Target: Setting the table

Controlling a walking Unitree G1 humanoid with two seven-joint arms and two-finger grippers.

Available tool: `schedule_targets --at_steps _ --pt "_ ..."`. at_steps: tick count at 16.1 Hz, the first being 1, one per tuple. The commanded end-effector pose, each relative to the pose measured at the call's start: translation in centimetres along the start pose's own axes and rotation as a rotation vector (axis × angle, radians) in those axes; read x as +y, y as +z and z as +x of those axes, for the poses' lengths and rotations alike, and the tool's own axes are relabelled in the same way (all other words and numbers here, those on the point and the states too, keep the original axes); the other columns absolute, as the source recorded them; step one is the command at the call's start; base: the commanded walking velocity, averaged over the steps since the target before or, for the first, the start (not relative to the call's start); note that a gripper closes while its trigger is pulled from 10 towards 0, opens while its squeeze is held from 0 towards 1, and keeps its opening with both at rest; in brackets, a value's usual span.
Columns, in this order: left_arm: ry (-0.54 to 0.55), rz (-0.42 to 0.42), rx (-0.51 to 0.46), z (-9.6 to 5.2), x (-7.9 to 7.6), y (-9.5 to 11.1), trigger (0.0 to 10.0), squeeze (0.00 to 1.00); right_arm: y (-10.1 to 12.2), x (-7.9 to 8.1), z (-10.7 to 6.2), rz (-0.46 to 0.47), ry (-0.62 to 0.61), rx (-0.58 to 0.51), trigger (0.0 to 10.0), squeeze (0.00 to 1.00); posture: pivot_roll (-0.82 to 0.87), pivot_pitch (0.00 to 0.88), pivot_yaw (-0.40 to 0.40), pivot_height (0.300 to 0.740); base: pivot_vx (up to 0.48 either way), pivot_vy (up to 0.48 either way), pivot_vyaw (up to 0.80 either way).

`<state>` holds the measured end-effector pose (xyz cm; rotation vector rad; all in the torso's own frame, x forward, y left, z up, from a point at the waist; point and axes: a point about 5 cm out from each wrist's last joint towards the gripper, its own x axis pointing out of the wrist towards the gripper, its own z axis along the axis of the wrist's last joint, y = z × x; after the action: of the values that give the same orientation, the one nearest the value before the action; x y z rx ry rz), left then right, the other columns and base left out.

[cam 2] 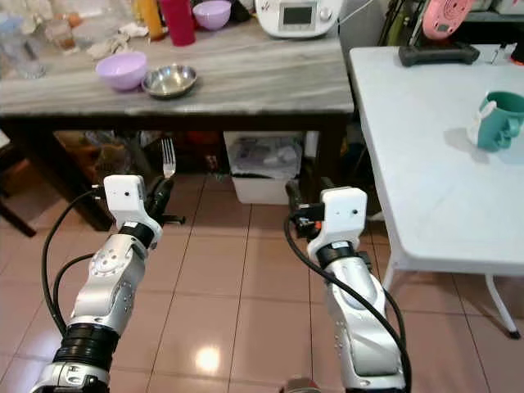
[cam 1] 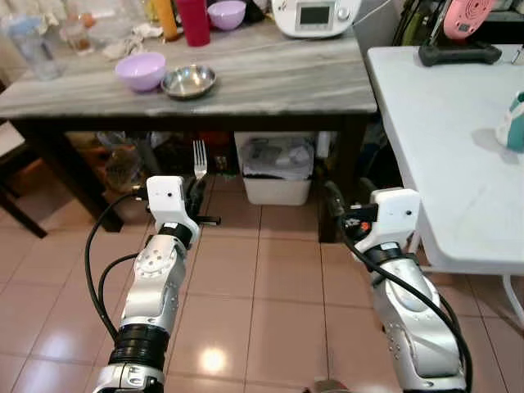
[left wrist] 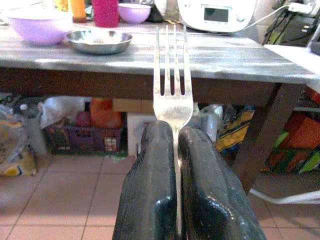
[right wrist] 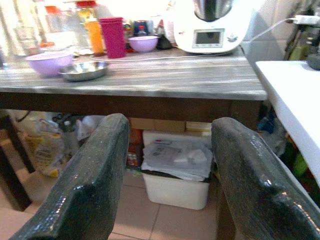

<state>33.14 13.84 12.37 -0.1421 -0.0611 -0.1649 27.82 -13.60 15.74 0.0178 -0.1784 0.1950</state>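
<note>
Left gripper (left wrist: 175, 150) fingers clamp an upright fork (left wrist: 172, 90); right gripper (right wrist: 167, 165) fingers gape apart.

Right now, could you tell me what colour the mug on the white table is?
The mug is teal, clearest in the right eye view.

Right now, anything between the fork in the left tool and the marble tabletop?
Nothing visible. The left tool holds the fork upright, higher than the tabletop and short of it. The tabletop's near edge is bare; the steel dish and purple bowl sit further back.
</note>
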Motion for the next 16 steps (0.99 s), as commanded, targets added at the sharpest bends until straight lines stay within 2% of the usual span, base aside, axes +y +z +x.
schedule_targets --at_steps 1,7,10,16 --pt "-0.031 -0.001 -0.005 0.1 -0.8 0.1 10.0 0.00 0.0 -0.5 0.0 0.001 -0.023 0.006 10.0 0.00 -0.30 0.110 0.083 0.740 0.349 0.000 0.00" --pt "-0.060 -0.009 -0.006 0.3 -1.5 0.0 10.0 0.00 0.1 -0.7 0.1 0.003 -0.030 0.008 10.0 0.00 -0.31 0.099 0.080 0.740 0.349 0.000 -0.43" --pt "-0.071 -0.011 -0.004 0.3 -1.8 -0.1 10.0 0.00 0.1 -0.7 0.2 0.001 -0.027 0.008 10.0 0.00 -0.31 0.095 0.077 0.740 0.347 0.000 -0.76" --pt "-0.077 -0.014 -0.001 0.3 -2.0 -0.1 10.0 0.00 0.1 -0.5 0.1 -0.005 -0.024 0.001 10.0 0.00 -0.31 0.098 0.081 0.740 0.351 0.000 0.00"
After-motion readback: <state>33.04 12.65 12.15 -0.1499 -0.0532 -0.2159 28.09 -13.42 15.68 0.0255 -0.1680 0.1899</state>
